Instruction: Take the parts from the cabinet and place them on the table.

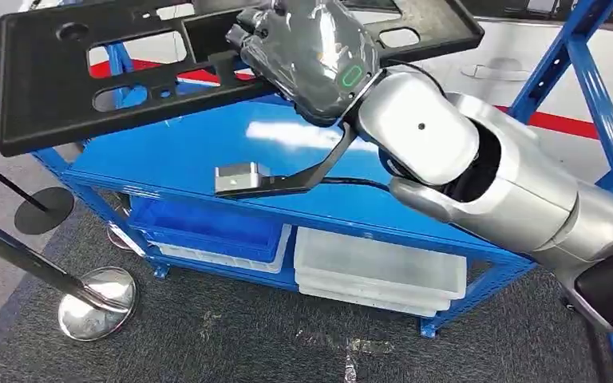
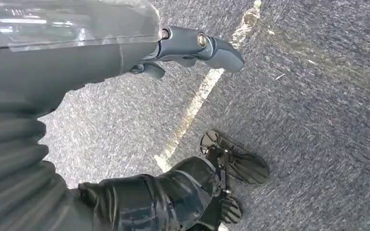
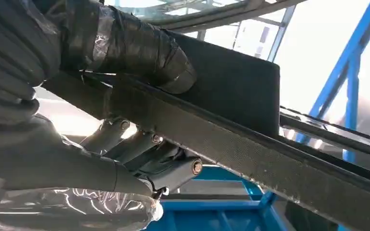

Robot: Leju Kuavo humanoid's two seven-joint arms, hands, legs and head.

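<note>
My right hand (image 1: 307,52) was grasping the black panel (image 1: 64,88), a long flat part with several cut-out holes, and held it in the air above the blue shelf (image 1: 207,152) of the cabinet. In the right wrist view my thumb (image 3: 139,53) lay over one side of the panel's edge (image 3: 250,154) and my darker fingers (image 3: 164,166) were curled under the other side, so the panel was clamped between them. The panel was tilted, with its left end lower and closer to me, and it did not touch the shelf. My silver right arm (image 1: 479,175) came in from the lower right, and its wrist camera (image 1: 239,177) stuck out on a black bracket over the shelf. My left hand (image 2: 188,48) hung down above the grey carpet (image 2: 318,96); it held nothing, and its fingers were loosely bent and apart. A pale line (image 2: 192,106) ran across the carpet under it. On the lower level of the cabinet there was a blue bin (image 1: 207,227) and just beside it a clear bin (image 1: 379,267). On the floor to the left stood a round chrome base (image 1: 96,302) with a leaning post, and further back a flat black base (image 1: 42,209).
</note>
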